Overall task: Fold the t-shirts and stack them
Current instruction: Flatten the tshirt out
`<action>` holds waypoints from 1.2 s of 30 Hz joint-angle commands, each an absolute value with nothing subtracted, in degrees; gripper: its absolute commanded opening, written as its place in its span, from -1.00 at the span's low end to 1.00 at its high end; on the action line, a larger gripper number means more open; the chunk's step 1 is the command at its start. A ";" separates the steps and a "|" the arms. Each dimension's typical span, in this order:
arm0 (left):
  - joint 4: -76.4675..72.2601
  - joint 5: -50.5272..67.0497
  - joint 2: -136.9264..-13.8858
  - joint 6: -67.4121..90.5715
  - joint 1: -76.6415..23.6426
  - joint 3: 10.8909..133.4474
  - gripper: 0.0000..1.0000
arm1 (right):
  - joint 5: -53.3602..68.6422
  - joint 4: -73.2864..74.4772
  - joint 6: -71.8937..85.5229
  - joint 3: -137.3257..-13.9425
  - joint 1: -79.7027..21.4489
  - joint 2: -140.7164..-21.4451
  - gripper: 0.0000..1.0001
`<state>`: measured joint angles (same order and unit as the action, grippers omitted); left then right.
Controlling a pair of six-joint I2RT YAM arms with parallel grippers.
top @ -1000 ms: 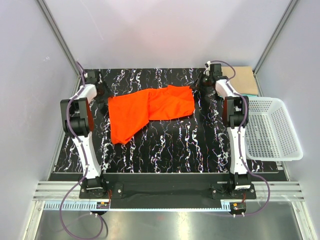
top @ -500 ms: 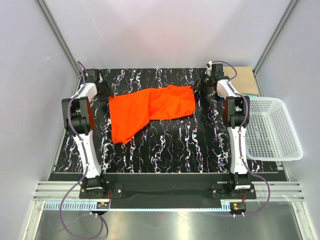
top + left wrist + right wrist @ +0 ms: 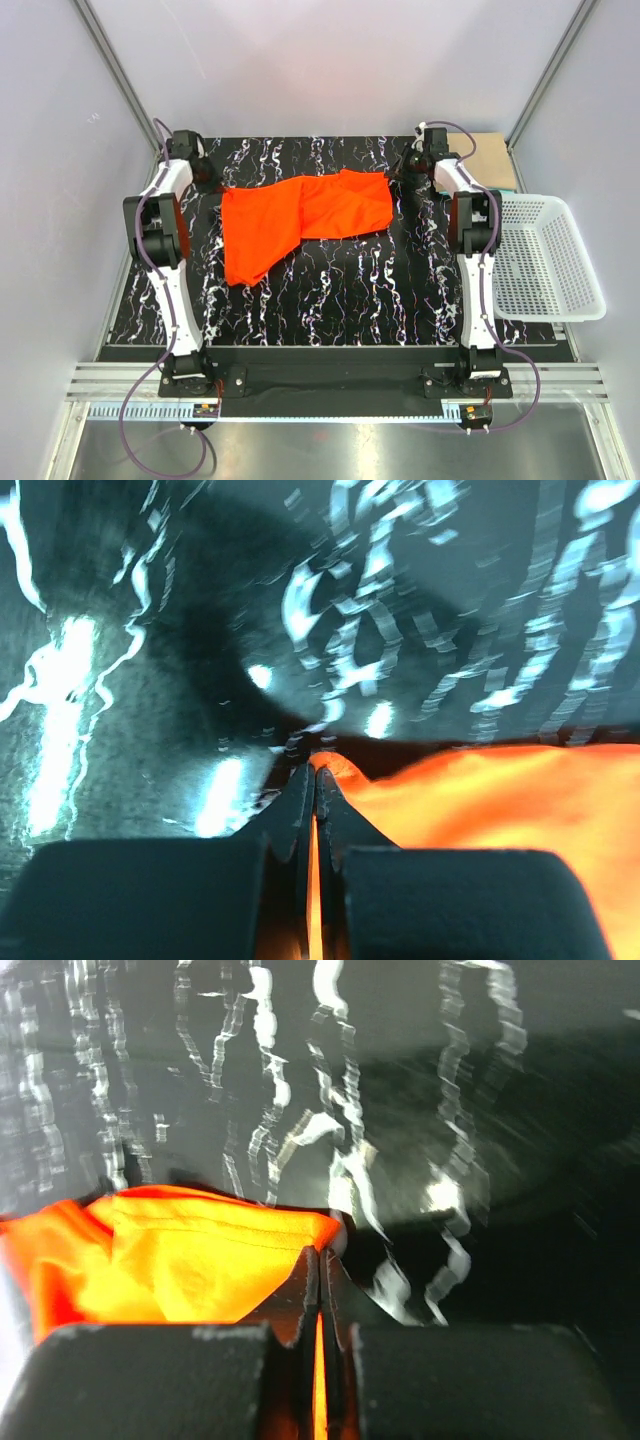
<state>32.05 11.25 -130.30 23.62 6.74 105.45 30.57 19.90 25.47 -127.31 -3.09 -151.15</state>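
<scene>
- Orange t-shirt point(image 3: 300, 222) lies rumpled on the far half of the table point(image 3: 350, 300). It is partly doubled over, with a flap trailing toward the near left.
- Left gripper point(image 3: 314, 775): jaws pinched tight on the shirt's far-left corner, a sliver of orange showing between them.
- Right gripper point(image 3: 321, 1260): jaws likewise pressed together on the far-right corner, where a stitched hem meets the tips.
- Handling, as a judgement: light, limp cloth with no stiffness. It should sag between two holds and slide easily over the glossy marbled top. Not fragile.
- Best hold looks to be the corners or hem, where stitching gives a thicker bite. A shallow pinch on a single layer may slip.
- White mesh basket point(image 3: 545, 260) sits on the table's right edge, beside the right arm. No cloth is visible inside.
- Tan folded cloth point(image 3: 492, 158) rests at the far right corner, a teal edge beneath it. This is likely the stack.
</scene>
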 commanded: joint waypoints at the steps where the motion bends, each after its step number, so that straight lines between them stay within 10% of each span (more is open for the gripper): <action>1: 30.59 14.95 -119.29 26.97 5.98 111.00 -1.00 | 20.06 14.70 20.57 -120.70 -2.72 -137.06 -1.00; 19: 29.45 10.28 -68.66 29.00 2.20 88.89 -1.00 | 12.48 15.82 14.23 -86.69 -2.64 -69.22 -1.00; 36: 38.05 18.89 -49.13 33.93 2.11 92.46 -1.00 | 21.18 29.98 24.87 -93.69 -2.72 -46.32 -1.00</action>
